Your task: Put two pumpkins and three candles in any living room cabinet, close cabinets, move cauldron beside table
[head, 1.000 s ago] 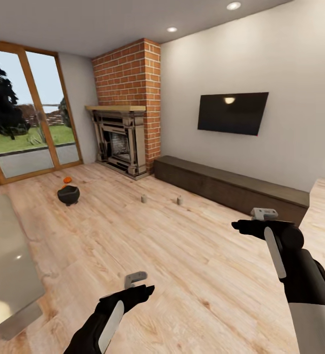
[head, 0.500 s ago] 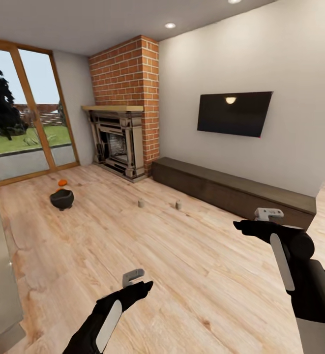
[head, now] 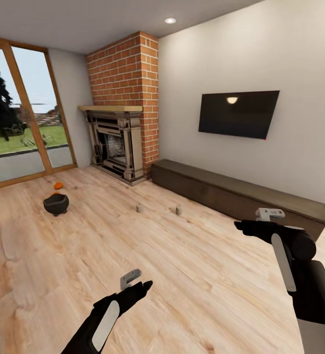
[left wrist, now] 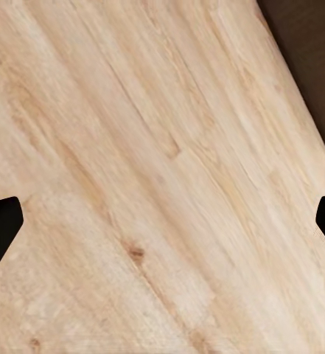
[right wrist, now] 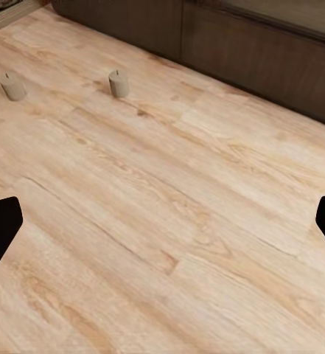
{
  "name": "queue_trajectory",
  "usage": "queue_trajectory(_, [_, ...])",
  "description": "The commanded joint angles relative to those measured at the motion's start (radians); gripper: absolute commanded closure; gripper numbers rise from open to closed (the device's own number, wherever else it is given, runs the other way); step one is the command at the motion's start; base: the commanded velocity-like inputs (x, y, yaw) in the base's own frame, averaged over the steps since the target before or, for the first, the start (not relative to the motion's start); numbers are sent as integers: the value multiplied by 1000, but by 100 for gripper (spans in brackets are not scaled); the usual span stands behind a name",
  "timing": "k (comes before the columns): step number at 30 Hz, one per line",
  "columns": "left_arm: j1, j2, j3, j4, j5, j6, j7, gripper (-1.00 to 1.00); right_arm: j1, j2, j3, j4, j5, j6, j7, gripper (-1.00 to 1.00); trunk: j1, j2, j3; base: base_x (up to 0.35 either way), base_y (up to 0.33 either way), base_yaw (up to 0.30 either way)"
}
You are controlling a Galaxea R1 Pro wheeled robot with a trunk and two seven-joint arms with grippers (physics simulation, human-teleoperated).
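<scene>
Wooden floor (head: 192, 275) underfoot, stretching to a brick fireplace (head: 118, 142) in the far corner and a wall-hung television (head: 237, 114). Along the right-hand wall, the cabinet (head: 241, 194): long, low, dark brown, all fronts flush and apparently closed, long axis running along the wall from beside the fireplace toward the near right. Out on the open floor to the far left, the cauldron (head: 56, 203), with one orange pumpkin (head: 58, 186) just behind it, toward the window. Mid-floor, in front of the cabinet's fireplace end: two candles (head: 140, 208), (head: 178, 210), upright, apart from each other, seen again from the right wrist (right wrist: 14, 86), (right wrist: 119, 82).

Left gripper (head: 136, 281) held low in front, wide open, empty. Right gripper (head: 261, 220) likewise wide open and empty, held higher at the right.

Candles ahead of both arms; probably a base approach first. Right wrist camera already facing them, cabinet just beyond, so the right arm seems better placed.
</scene>
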Motion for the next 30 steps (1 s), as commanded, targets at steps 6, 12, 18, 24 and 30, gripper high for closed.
queue_trajectory(6, [0,0,-1,0,8,5,-1,-100,-1,3,-1,-2,-5,4,2,-100,1,-1,-1,327,-143,0])
queue_trajectory(12, [0,-1,-1,1,10,5,-1,-100,-1,3,-1,-2,-5,4,3,-100,1,-1,-1,311,-194,0])
queue_trajectory(18, [0,-2,2,2,14,4,-1,-100,0,4,-1,-2,-5,4,3,-100,1,-1,-1,303,-208,0])
queue_trajectory(24, [0,2,6,5,113,-23,-7,-100,-1,-4,-12,-2,-7,4,3,-100,1,-1,-1,299,-209,0])
queue_trajectory(30, [0,33,29,68,178,-47,-139,-100,-1,-13,-60,-2,-26,4,189,-100,1,-1,-1,318,-96,0])
